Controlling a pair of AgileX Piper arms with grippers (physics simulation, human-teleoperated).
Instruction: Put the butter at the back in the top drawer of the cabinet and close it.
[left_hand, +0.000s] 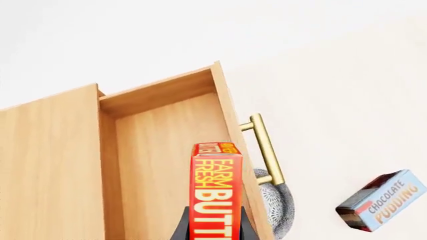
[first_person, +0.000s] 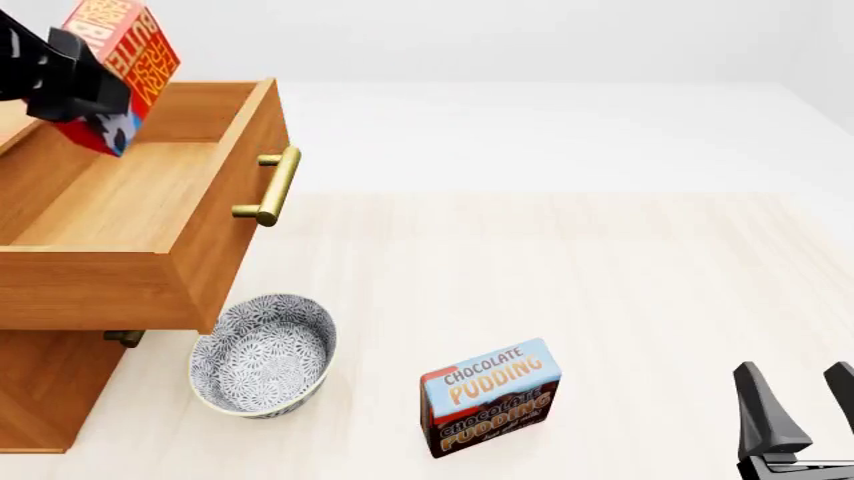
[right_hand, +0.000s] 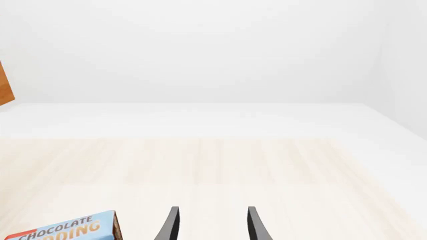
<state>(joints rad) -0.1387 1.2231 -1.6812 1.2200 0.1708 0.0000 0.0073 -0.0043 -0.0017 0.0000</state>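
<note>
Your left gripper (first_person: 100, 85) pinches the butter (first_person: 123, 60), held tilted in the air above the top drawer (first_person: 127, 215), which is pulled out of the cabinet (first_person: 40, 400). Your right gripper (first_person: 801, 405) is spread, well clear of the drawer, near the pudding box (first_person: 490, 397).

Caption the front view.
Left gripper holds red-orange butter box above open wooden top drawer; right gripper idles open.

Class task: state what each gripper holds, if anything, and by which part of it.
The left gripper holds the butter by one end, above the open top drawer. The right gripper is open and holds nothing.
</note>
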